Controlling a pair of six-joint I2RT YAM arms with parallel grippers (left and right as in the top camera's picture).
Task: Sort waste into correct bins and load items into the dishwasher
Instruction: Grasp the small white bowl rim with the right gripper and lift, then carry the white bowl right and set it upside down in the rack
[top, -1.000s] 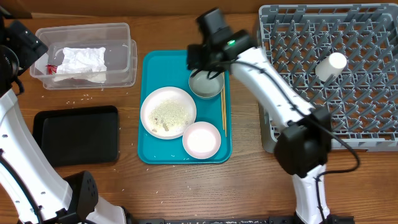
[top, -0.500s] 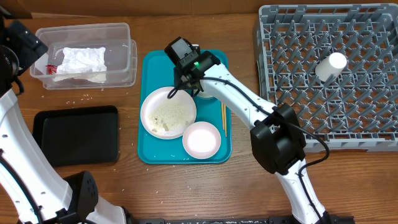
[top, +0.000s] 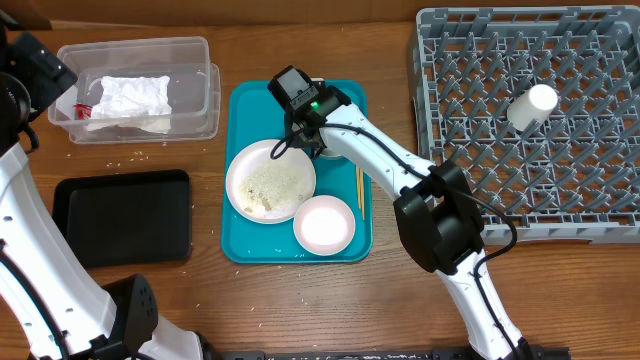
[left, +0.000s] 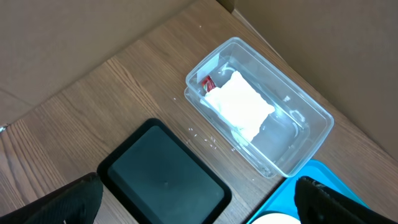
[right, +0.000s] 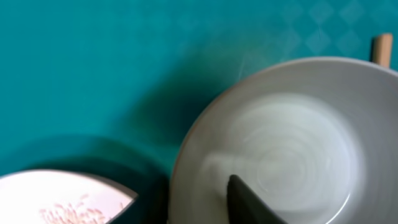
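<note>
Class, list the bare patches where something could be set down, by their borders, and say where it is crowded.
Free: the black tray, all bare; the teal tray corner nearest the clear tub; most of the rack around the white cup. Crowded: the rest of the teal tray, under plate, pink bowl, grey bowl, chopsticks and right arm.

Bright, even indoor light falls from above. The overhead view is sharp throughout, with only short, soft shadows. The white cup (top: 531, 106) in the dish rack (top: 424, 110) is nearly washed out.

The left wrist view is also clear, with small glints on the clear tub (left: 292, 124) and a dull sheen on the black tray (left: 161, 180).

The right wrist view is very close and soft. The grey bowl (right: 298, 124) is blurred, with a pale sheen inside. A dark shadow lies on the teal tray (right: 93, 62) between the bowl and the plate (right: 37, 186).
</note>
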